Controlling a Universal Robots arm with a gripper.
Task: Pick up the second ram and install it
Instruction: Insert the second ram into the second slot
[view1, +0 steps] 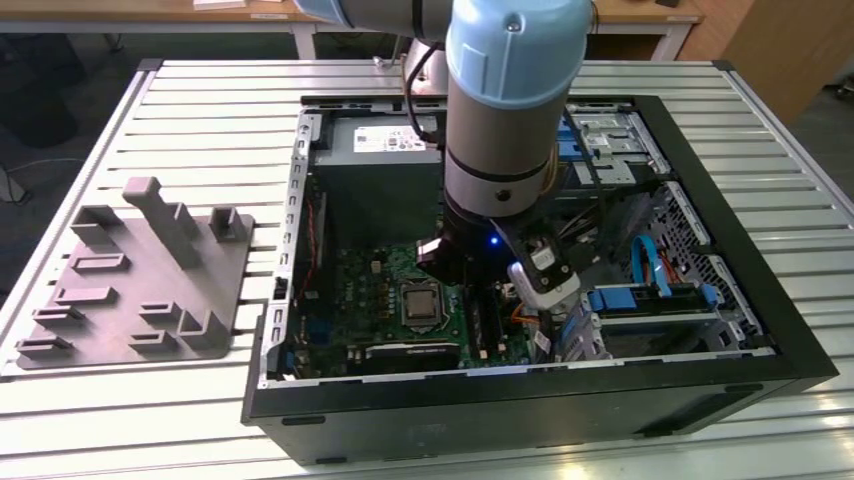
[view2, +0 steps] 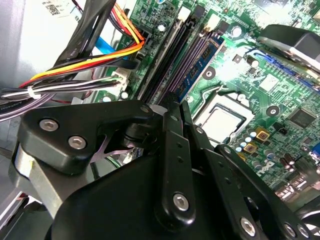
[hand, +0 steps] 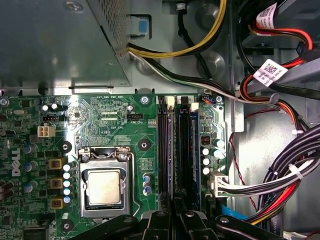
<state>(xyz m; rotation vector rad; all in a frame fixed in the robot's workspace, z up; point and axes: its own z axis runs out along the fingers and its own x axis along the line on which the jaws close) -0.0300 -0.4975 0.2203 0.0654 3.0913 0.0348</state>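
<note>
The claw (hand: 172, 220) hangs low over the motherboard's memory slots (hand: 177, 145), its jaws narrowed edge-on above them, seemingly to seat the second ram (hand: 184, 145).

A pale, ribbed metal tabletop (view1: 200, 120) of parallel slats carries two things. An open black desktop computer case (view1: 534, 410) lies on its side toward the exterior view's right. Well apart, toward the exterior view's left, lies a flat grey slotted plate with upright posts (view1: 140, 285).

Second ram (hand: 184, 150): long thin dark stick, on edge in motherboard slot.
</note>
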